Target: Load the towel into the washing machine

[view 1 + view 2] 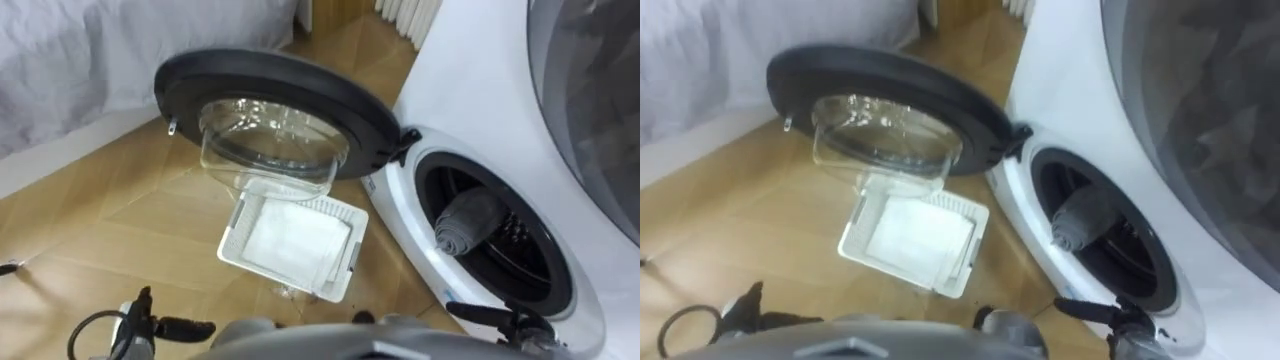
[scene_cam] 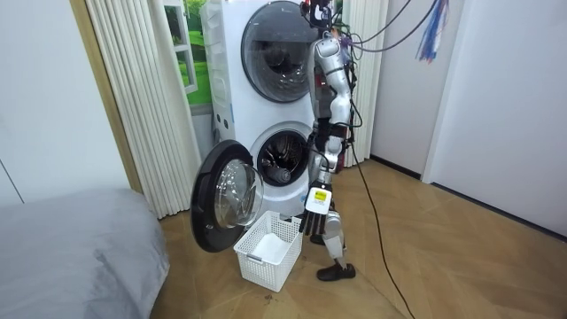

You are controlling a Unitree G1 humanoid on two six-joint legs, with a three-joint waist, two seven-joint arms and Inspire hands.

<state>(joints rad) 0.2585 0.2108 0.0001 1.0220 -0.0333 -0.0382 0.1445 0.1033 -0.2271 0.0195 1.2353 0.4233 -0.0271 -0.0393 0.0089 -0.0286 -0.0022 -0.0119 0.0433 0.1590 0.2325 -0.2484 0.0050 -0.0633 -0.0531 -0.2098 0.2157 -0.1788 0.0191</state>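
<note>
Task state: the grey towel (image 1: 468,222) is seen lying bunched in the mouth of the washing machine (image 1: 470,110), resting on the lower lip of the drum opening, partly inside. The loading step is judged largely done. The towel may need to be pushed deeper, since it sits close to the rim. The round door (image 1: 270,85) is swung fully open to the robot's left and is not yet shut.

A white basket (image 1: 235,235) stands on the wooden floor (image 1: 100,220) just below the open door. Whether there is any cloth in it that is also meant for loading cannot be told.

Left robot hand (image 1: 150,322): seen low at the frame's bottom edge, well apart from the towel and basket. It is open.

Right robot hand (image 1: 505,322): seen just below the drum opening, near the towel but apart from it. No cloth is seen in it, and it is open.

In the room view the robot is seen standing beside the machine and basket.
</note>
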